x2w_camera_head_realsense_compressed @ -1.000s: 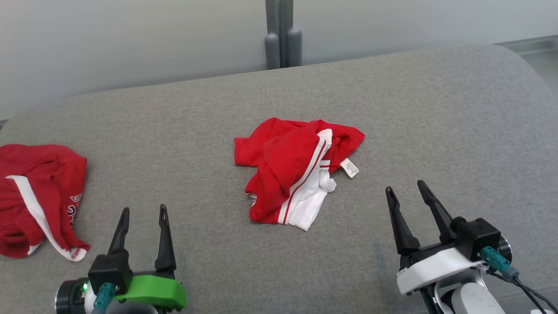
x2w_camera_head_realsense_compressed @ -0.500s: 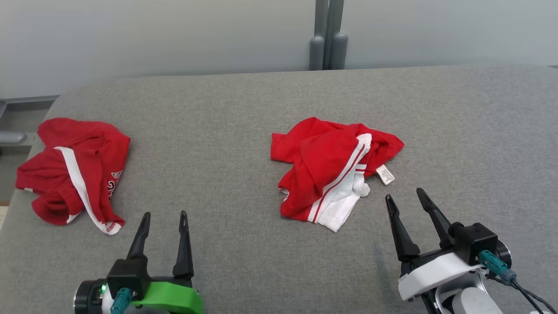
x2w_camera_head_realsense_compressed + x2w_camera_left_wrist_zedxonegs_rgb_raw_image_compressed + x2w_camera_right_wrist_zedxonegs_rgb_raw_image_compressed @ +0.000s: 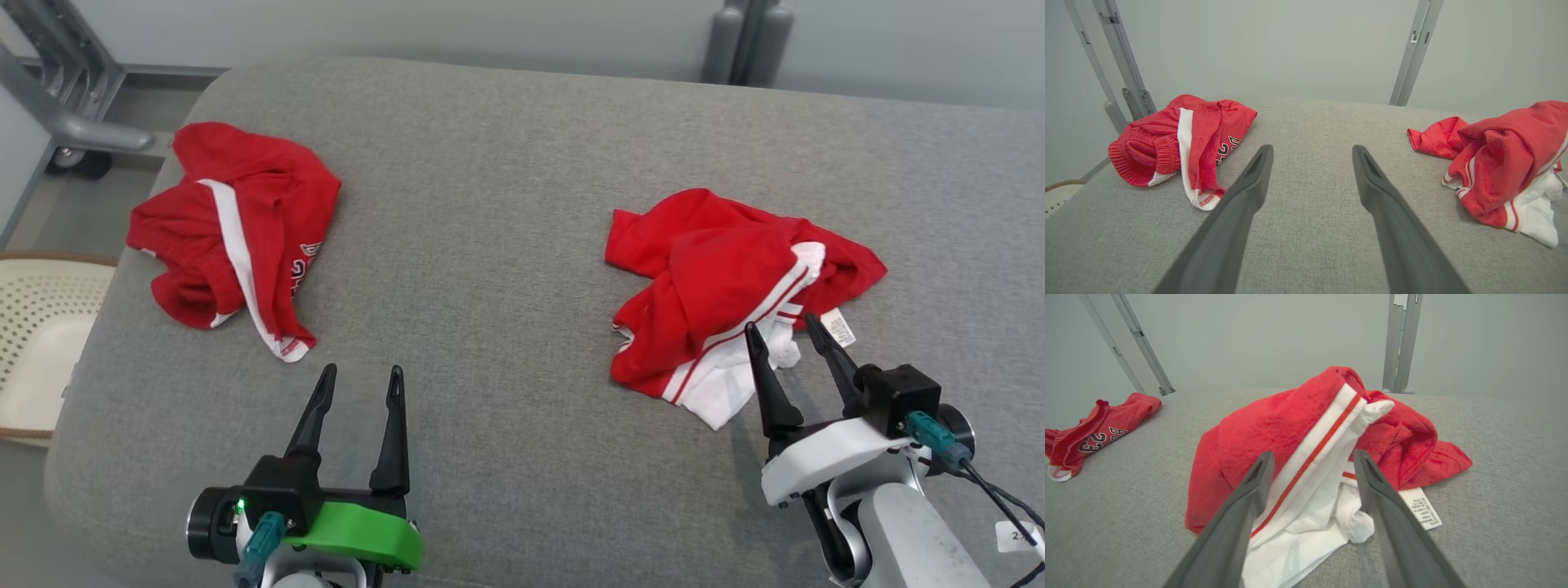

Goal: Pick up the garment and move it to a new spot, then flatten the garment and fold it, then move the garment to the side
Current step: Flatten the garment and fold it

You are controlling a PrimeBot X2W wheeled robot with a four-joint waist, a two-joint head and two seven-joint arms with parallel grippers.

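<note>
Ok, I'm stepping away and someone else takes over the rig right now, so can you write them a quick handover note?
Left gripper: open, empty, over bare grey cushion.
Right gripper: open, nothing gripped, fingers pointing at the white part of the shirt.
Things: the shirt lies crumpled in a heap on the cushion's right side. A second red garment lies crumpled at the left.
Done: nothing yet; the shirt is not picked up.
Left to do: pick it up and move it, flatten, fold, set aside.

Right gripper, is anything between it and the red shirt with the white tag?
Nothing visible does. The open right gripper points straight at the garment, its fingertips at the white part, with no object between them.
</note>
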